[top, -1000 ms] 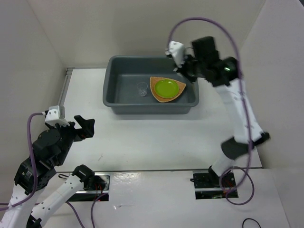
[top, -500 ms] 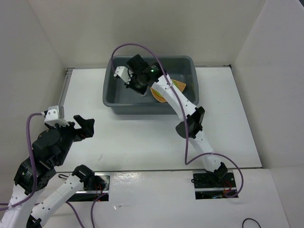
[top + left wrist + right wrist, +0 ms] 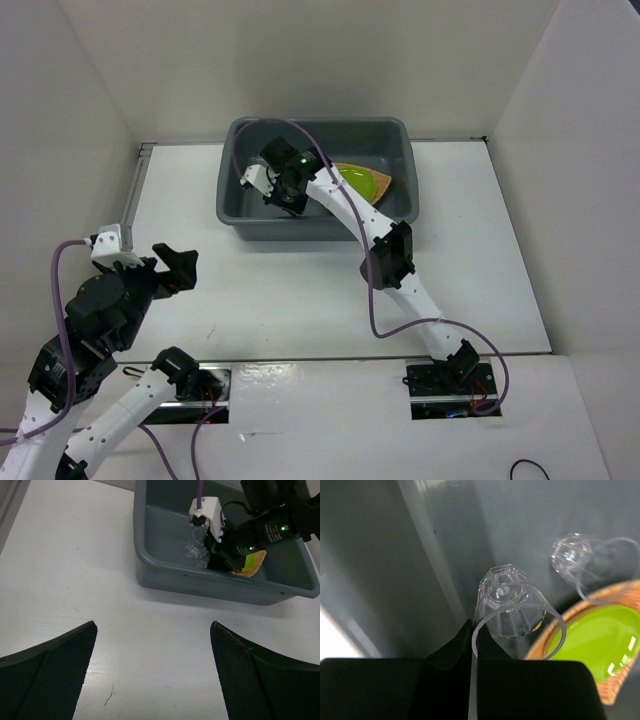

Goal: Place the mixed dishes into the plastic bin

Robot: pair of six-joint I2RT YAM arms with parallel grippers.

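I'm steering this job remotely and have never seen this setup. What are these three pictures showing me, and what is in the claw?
These are two robot arms bolted at the near edge of a white table. The overhead view looks down from behind them. The other two views come from a camera on each wrist. On the table stands a large dark grey plastic bin. Inside it lies an orange-tan woven plate with a lime-green round plate on it, and a loose clear faceted glass. The right claw reaches into the bin, shut on the rim of a second clear faceted glass. The left claw is open and empty, outside the bin.
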